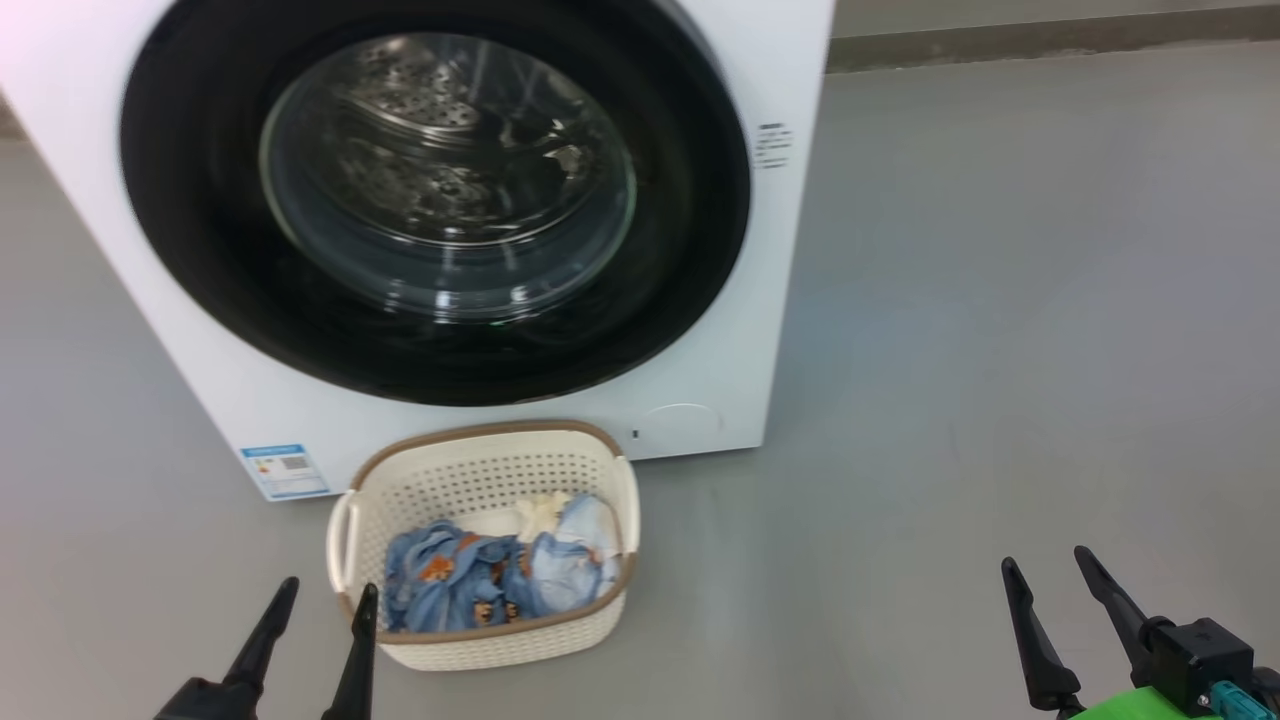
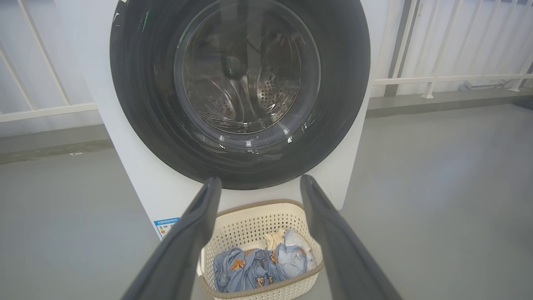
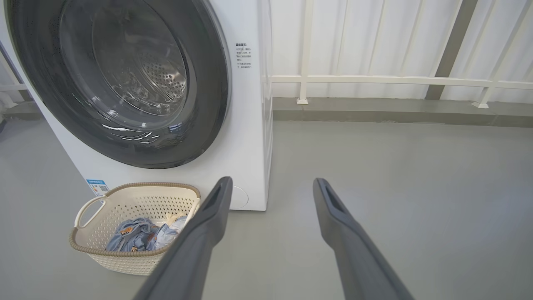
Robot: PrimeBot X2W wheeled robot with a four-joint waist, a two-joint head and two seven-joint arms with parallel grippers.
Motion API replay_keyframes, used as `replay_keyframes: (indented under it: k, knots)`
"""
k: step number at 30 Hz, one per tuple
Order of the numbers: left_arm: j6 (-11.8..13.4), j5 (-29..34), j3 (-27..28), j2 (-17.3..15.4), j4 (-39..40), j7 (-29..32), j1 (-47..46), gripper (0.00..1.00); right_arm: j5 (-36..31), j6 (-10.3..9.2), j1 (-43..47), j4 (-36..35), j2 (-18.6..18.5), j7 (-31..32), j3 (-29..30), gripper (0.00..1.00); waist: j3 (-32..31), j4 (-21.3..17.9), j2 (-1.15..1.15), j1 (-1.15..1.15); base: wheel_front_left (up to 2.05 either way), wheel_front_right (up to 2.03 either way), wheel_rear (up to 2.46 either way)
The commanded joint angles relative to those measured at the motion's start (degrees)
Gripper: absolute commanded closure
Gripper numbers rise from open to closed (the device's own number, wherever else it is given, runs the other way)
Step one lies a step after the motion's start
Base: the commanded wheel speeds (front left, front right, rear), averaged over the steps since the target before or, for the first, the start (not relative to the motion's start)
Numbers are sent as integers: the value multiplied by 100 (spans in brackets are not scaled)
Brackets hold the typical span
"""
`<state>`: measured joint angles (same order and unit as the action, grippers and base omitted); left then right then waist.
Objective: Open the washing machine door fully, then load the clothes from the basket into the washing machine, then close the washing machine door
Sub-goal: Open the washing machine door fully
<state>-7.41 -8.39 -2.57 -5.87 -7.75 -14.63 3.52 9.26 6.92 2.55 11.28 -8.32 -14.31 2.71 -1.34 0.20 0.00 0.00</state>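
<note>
The left fingers [image 1: 262, 635] point forward just beside the basket [image 1: 470, 480]; the right fingers [image 1: 1030, 630] are well apart to its right. Both pairs are spread, grasping nothing. The clothes [image 1: 480, 580] lie in the basket, before the shut washing machine door [image 1: 180, 200].

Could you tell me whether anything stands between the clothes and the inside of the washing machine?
Yes: the door is shut across the opening of the washer. The clothes lie in the basket before it.

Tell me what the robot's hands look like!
The left gripper and right gripper each have two long, dark fingers tapering to points. Behind the right one sit a black boxy block, a bright green part and a small teal plug.
</note>
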Motion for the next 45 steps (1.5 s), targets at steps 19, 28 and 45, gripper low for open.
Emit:
replay_keyframes:
  k: [19,28,45]
  knots:
    - [-8,-129,337,57,260,-37,-154,0,516,57,-47,-390,201,-69,-3,0,42,-20,0,0,52,52,-104]
    - [-8,-142,341,48,267,-37,-149,0,531,57,-39,-475,248,-69,51,0,59,-31,0,0,0,0,0]
    - [-8,-159,335,56,248,-37,-147,0,656,57,-51,-471,173,-69,-115,100,81,-45,0,0,0,0,0]
